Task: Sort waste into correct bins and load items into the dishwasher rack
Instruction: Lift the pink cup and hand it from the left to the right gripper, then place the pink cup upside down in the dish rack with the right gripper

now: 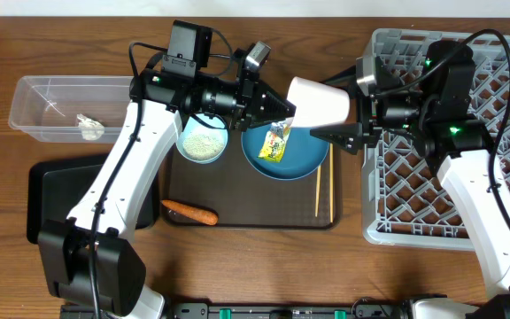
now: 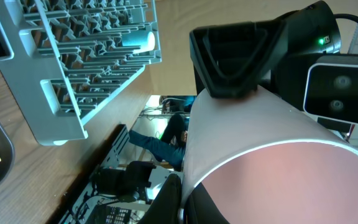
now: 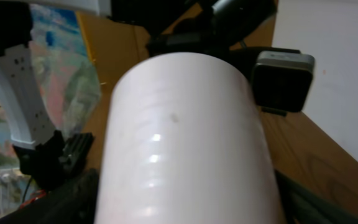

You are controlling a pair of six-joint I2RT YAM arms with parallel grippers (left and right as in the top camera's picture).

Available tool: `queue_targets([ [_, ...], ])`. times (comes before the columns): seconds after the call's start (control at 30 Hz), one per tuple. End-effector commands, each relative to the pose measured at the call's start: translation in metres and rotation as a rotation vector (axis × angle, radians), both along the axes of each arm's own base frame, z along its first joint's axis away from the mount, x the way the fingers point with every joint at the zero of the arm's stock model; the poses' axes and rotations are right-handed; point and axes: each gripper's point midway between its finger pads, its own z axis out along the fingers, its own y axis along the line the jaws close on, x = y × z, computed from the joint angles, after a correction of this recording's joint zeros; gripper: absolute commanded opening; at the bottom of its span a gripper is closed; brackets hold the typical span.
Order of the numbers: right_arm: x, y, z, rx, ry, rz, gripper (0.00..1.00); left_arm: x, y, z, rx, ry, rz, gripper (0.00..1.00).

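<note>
The pinkish-white cup [image 1: 319,101] lies on its side in the air above the dark blue plate [image 1: 301,161]. My left gripper [image 1: 283,106] is shut on its rim, one finger inside, as the left wrist view [image 2: 185,199] shows. My right gripper [image 1: 351,113] straddles its base and presses both sides; the cup [image 3: 185,143] fills the right wrist view. A yellow snack wrapper [image 1: 277,142] lies on the plate. The light blue bowl [image 1: 203,142] holds rice. The carrot [image 1: 189,213] and chopsticks [image 1: 318,189] lie on the brown tray. The tissue [image 1: 89,127] is in the clear tub [image 1: 47,93].
The grey dishwasher rack [image 1: 414,190] stands at the right; the left wrist view [image 2: 61,93] shows a light blue cup [image 2: 137,40] in it. The flat black tray [image 1: 56,190] lies at front left. The brown serving tray [image 1: 246,219] is in the middle.
</note>
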Motion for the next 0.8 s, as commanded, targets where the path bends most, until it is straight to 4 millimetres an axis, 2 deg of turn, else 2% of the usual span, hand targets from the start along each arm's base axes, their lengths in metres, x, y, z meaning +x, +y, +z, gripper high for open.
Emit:
queue_targets([
  [0.0, -0.011, 0.007, 0.008, 0.024, -0.007, 0.07, 0.78, 0.001, -0.001, -0.001, -0.004, 0.006, -0.004, 0.06],
  [0.3, -0.01, 0.006, 0.004, 0.016, 0.056, 0.054, 0.74, 0.005, -0.002, 0.003, -0.018, -0.044, -0.004, 0.06],
  [0.5, 0.016, 0.003, -0.008, -0.041, 0.183, -0.111, 0.69, 0.012, -0.001, -0.005, 0.028, -0.06, 0.036, 0.09],
  [0.77, 0.036, -0.015, -0.004, -0.029, 0.225, -0.217, 0.65, 0.027, 0.006, -0.016, 0.096, -0.1, 0.104, 0.17],
])
